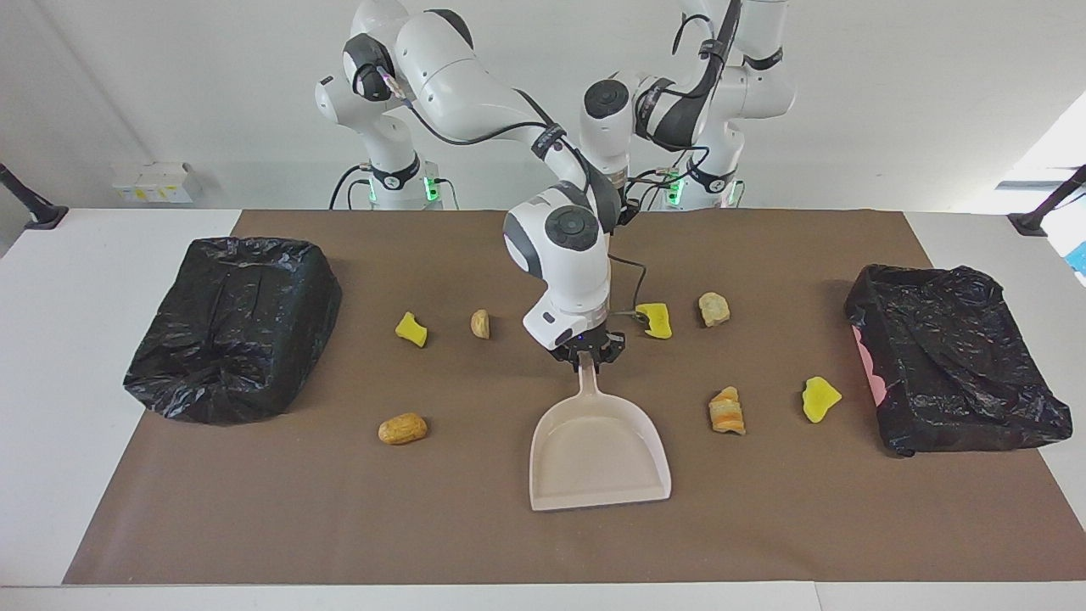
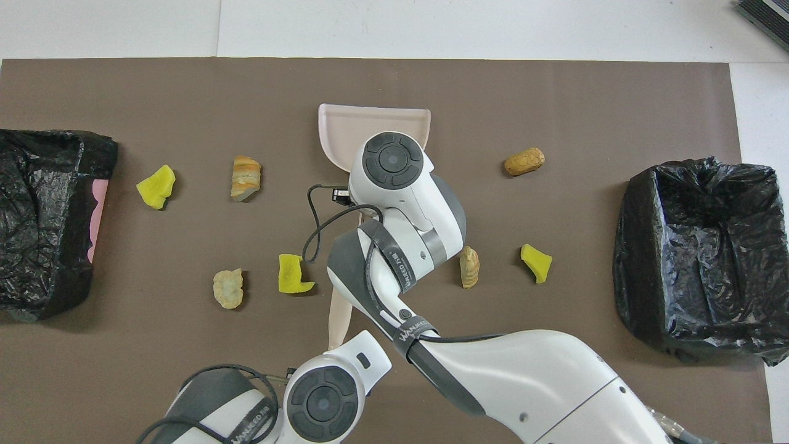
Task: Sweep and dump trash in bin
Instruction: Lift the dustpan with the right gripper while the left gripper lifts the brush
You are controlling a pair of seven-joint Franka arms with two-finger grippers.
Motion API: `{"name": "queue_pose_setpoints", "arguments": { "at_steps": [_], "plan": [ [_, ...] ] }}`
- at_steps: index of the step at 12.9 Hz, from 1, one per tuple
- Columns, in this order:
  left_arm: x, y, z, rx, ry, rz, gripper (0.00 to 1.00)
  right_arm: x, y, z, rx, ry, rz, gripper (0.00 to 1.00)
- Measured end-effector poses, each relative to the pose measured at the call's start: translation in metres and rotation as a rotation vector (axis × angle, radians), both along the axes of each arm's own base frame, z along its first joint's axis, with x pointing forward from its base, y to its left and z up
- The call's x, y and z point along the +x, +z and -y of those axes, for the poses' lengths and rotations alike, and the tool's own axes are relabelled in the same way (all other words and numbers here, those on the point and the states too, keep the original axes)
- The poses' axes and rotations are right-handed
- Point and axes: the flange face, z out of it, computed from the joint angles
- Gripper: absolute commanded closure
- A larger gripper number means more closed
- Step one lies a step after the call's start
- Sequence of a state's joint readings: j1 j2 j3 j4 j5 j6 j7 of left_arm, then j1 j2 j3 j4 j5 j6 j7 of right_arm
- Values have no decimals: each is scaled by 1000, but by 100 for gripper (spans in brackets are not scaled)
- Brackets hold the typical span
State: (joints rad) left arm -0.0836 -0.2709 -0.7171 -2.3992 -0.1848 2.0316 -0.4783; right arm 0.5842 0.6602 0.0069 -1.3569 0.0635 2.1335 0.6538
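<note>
Seven small trash lumps (image 1: 402, 428), yellow spongy and tan bread-like, lie scattered mid-frame on the brown paper mat (image 1: 339, 526), all apart from the beige plastic dustpan (image 1: 599, 458) at lower centre. Your right gripper (image 1: 587, 358) is clamped on its handle. Your left gripper (image 2: 336, 354) is closed, tucked under its wrist at the overhead view's bottom edge. Black-bagged bins (image 1: 233, 327) sit at both side edges. A bare strip of mat runs along the lower edge.

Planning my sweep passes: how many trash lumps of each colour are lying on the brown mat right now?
Bright yellow spongy scraps: 3
Tan-orange bread-like chunks: 4
Total: 7, none yet in the beige plastic dustpan.
</note>
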Motion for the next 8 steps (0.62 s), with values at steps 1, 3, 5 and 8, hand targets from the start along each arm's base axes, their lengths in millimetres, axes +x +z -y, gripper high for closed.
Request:
{"name": "queue_pose_setpoints", "arguments": {
  "at_steps": [1,3,5,8],
  "plan": [
    [13,11,-17,-3,18,14,100,2,1,2,-3,6,4,100],
    [44,26,-58,14,35,49,100,10,6,11,1,-5,14,100],
    [72,32,-97,51,58,78,100,22,21,30,11,-23,35,100],
    [131,47,-151,55,57,96,100,21,52,43,8,8,38,100]
  ]
}}
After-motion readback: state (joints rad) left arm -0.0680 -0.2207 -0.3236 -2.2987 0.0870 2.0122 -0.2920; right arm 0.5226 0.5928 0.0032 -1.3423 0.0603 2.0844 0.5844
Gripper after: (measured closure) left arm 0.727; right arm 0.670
